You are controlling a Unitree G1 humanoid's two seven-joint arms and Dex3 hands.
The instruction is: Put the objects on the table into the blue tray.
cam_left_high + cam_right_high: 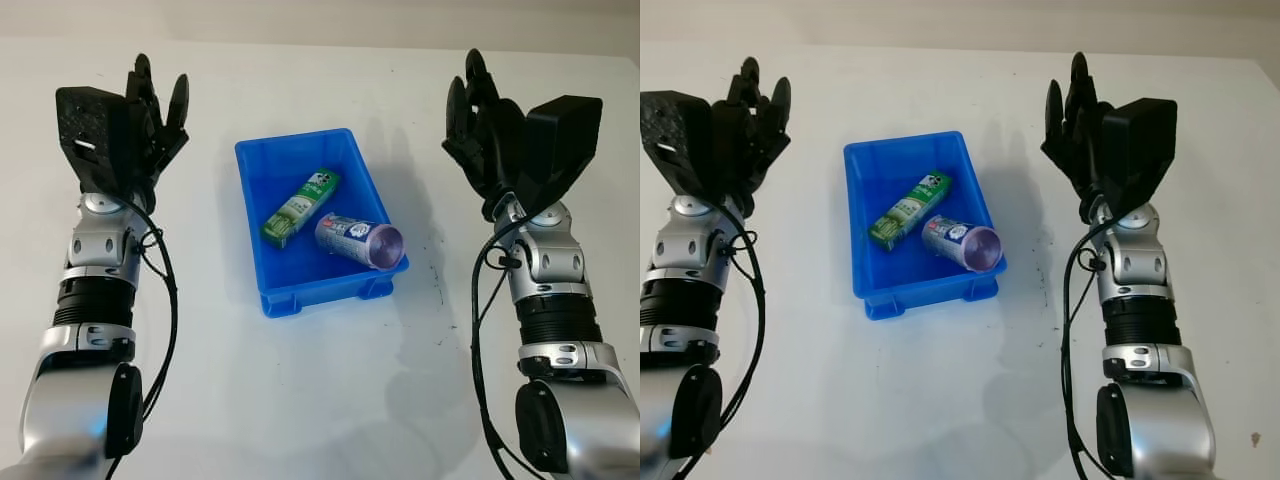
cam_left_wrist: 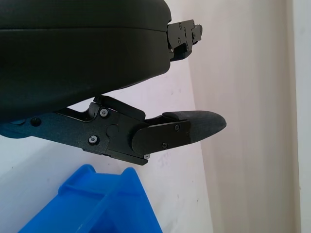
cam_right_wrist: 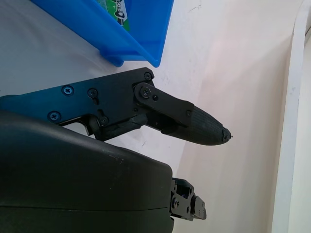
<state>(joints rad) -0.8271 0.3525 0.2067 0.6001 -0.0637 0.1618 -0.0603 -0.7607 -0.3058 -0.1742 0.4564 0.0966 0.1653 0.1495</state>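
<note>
Box point(image 1: 300, 207) and can point(image 1: 358, 241) lie in tray point(image 1: 251, 215); left hand point(image 1: 150, 110) and right hand point(image 1: 480, 115) open, raised beside it.

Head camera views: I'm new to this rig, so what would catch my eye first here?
The bright blue plastic tray at the centre of the white table, holding a green rectangular box and a purple-ended can lying on its side. Then the two black hands, left hand and right hand, open and raised on either side of it.
</note>
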